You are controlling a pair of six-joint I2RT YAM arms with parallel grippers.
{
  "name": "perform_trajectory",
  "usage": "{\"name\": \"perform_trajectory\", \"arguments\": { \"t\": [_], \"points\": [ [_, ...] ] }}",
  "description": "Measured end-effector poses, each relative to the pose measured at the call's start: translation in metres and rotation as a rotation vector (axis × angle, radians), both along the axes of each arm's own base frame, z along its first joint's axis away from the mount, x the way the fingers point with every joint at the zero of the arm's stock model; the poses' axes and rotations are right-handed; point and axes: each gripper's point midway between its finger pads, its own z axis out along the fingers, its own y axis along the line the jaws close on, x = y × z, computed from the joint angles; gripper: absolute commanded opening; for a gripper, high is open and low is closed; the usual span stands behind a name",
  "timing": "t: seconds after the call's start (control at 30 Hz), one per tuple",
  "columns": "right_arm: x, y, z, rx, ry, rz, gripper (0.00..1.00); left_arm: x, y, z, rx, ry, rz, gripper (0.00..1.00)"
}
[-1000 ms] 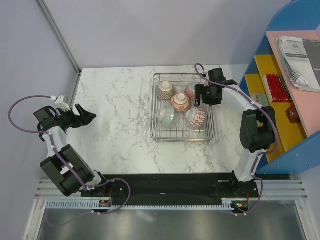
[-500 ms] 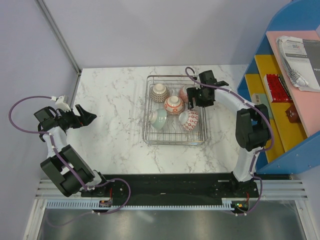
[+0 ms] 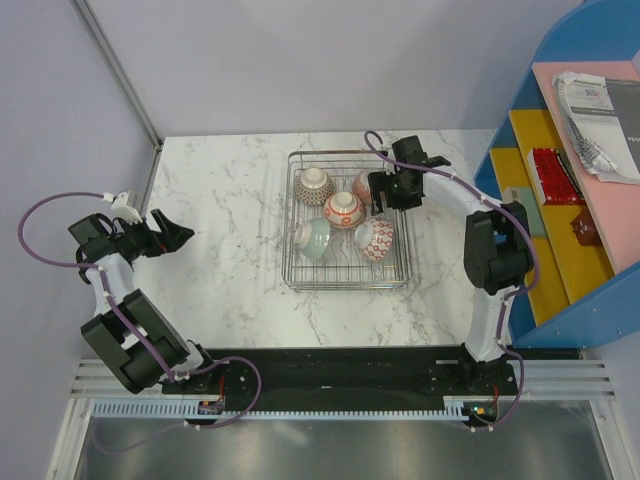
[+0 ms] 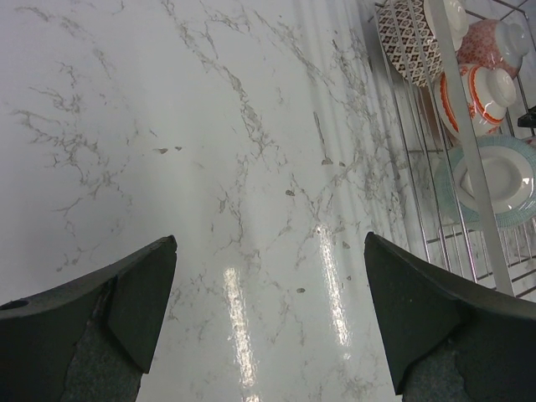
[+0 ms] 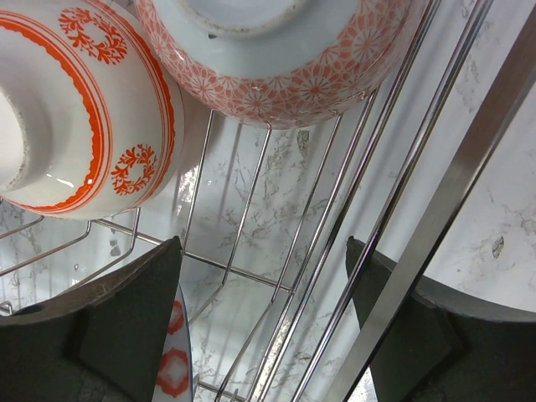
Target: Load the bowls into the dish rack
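Note:
The silver wire dish rack (image 3: 296,272) stands on the marble table and holds several patterned bowls. They include an orange-ringed bowl (image 3: 345,208), a pale green bowl (image 3: 313,238) and a red-patterned bowl (image 3: 375,240). My right gripper (image 3: 385,196) is open at the rack's right rim. In the right wrist view the right gripper (image 5: 264,244) has one finger inside the rack and one outside the rim bar (image 5: 444,209), below the orange-ringed bowl (image 5: 75,109) and a pink-flowered bowl (image 5: 276,50). My left gripper (image 3: 180,235) is open and empty at the table's far left; in its wrist view (image 4: 270,243) it is over bare marble.
A blue and yellow shelf unit (image 3: 560,160) with papers and small items stands right of the table. A metal post (image 3: 120,75) runs along the back left corner. The rack's left side (image 4: 469,159) shows at the right of the left wrist view.
The dish rack with its bowls has slid left across the table, and my right gripper has moved left with it. The left arm has not moved.

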Motion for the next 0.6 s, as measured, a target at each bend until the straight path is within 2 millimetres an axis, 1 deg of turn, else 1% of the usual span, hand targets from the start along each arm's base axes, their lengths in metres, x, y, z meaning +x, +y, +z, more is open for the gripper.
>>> {"name": "perform_trajectory", "arguments": {
  "t": [0.3,0.47,0.5,0.6],
  "points": [
    [0.005,0.008,0.003,-0.005,-0.003,0.023,0.87,-0.001,-0.001,-0.002,0.001,0.002,-0.003,0.99],
    [0.005,0.006,0.005,-0.030,-0.014,0.022,0.88,-0.001,-0.001,-0.002,0.001,0.002,-0.003,0.99],
    [0.006,0.006,0.006,-0.036,-0.019,0.021,0.90,-0.001,-0.001,-0.002,0.001,0.002,-0.004,0.99],
    [0.010,-0.001,0.019,-0.079,-0.062,0.004,0.92,-0.001,-0.001,-0.002,0.001,0.002,-0.004,0.99]
  ]
}}
